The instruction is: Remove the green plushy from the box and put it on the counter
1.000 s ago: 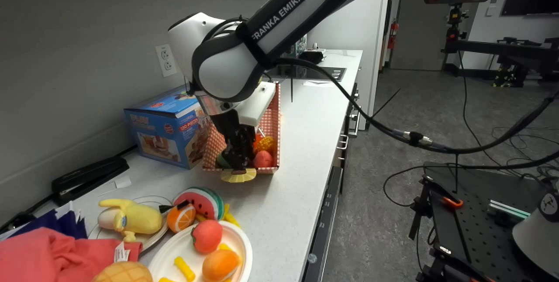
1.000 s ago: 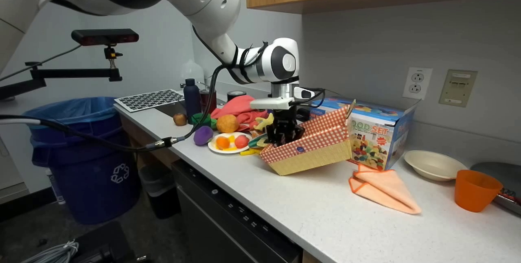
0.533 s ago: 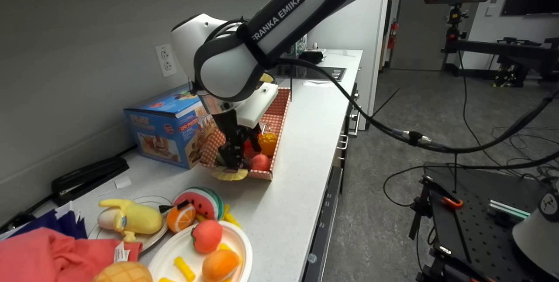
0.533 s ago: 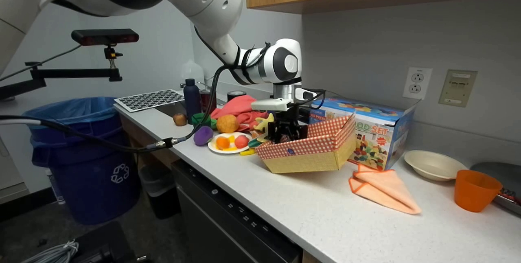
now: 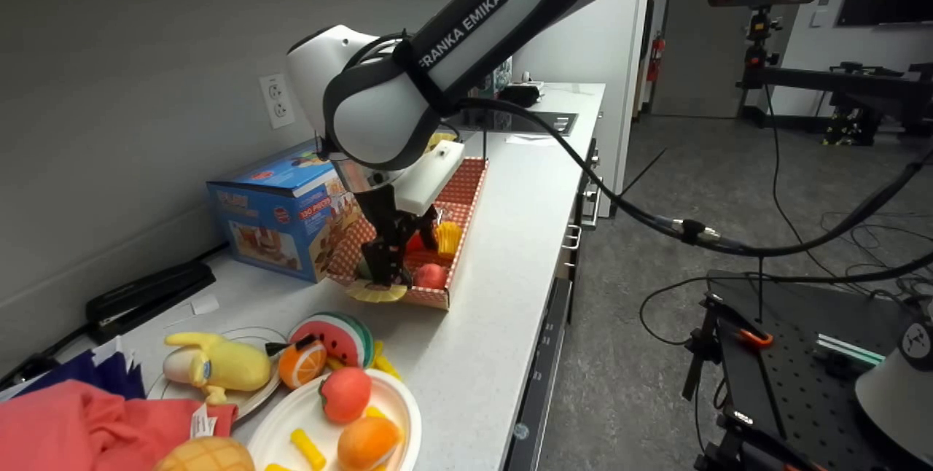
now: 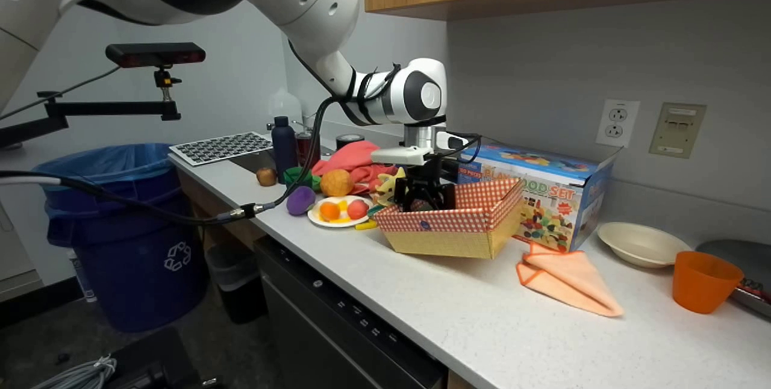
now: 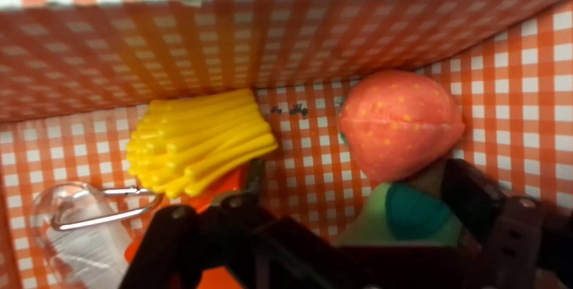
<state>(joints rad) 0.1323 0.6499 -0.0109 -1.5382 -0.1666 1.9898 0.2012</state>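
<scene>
The green plushy [image 7: 403, 217] is low inside the box [image 6: 440, 241]. It is light green with a darker patch, and black bits of the claw [image 7: 353, 172] hide part of it. The claw is down in the box too, with its two fingers spread wide apart. In the wrist view one finger is close by the plushy, between 2 and 3 o'clock, but I cannot tell if they touch. The other finger is farther off, between 9 and 10 o'clock, and some orange-and-white checked floor of the box shows between it and the plushy. A pinky-red strawberry toy [image 7: 398, 123] sits just beside the plushy at 12 o'clock. Yellow toy fries [image 7: 201, 141] lie at 10 o'clock, and a shiny metal clip [image 7: 105, 219] is past them at 9 o'clock. The box sits on the white worktop [image 6: 542, 341]. In an exterior view, starting from the box, a big blue carton [image 6: 548, 202] is near at 2 o'clock, and a peach cloth [image 6: 566, 280] lies at 4 o'clock. A round bowl [image 6: 644, 244] is at 3 o'clock, with an orange cup [image 6: 705, 283] just beyond it. A white plate [image 6: 314, 214] is at 9 o'clock, holding an orange toy [image 6: 329, 211] and a red toy [image 6: 358, 209]. Farther out that way is a purple toy [image 6: 300, 200].
</scene>
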